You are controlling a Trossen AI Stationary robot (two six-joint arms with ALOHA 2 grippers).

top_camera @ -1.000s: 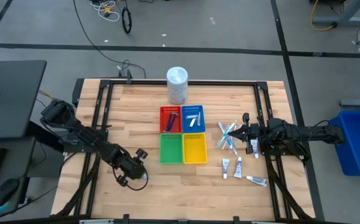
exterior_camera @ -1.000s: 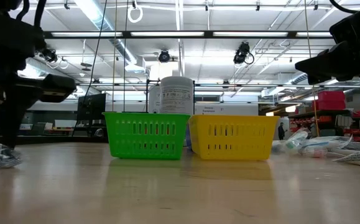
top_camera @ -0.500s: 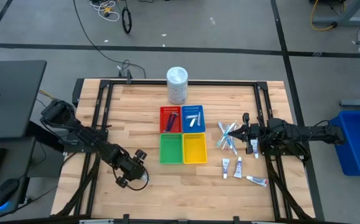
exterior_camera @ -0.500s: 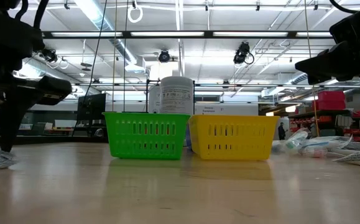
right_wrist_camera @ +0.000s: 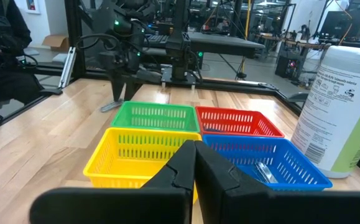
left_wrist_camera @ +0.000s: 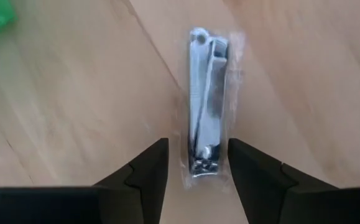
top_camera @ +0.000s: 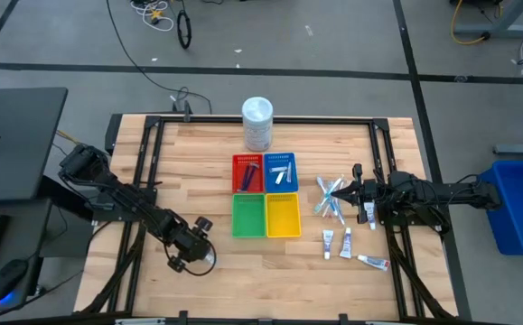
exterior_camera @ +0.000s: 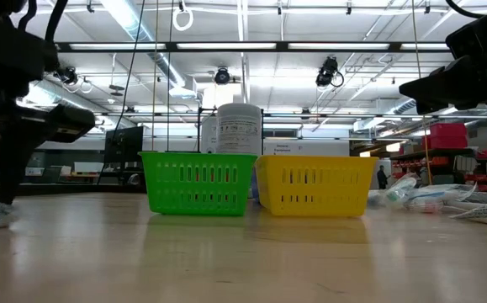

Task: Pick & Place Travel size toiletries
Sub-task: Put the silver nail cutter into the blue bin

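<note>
Nail clipper (left_wrist_camera: 207, 112) in its clear wrapper lies long-ways straight ahead of the left gripper (left_wrist_camera: 197, 163), whose fingers stand apart around its near end. Right gripper (right_wrist_camera: 195, 163) waits far off, pressed together.

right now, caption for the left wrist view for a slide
Open left gripper straddles a bagged nail clipper lying on the wooden table.

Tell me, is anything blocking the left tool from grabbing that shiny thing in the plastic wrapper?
Nothing visible does. The left tool is open, its fingers on either side of the wrapped nail clipper lying flat on the bare wooden table.
</note>
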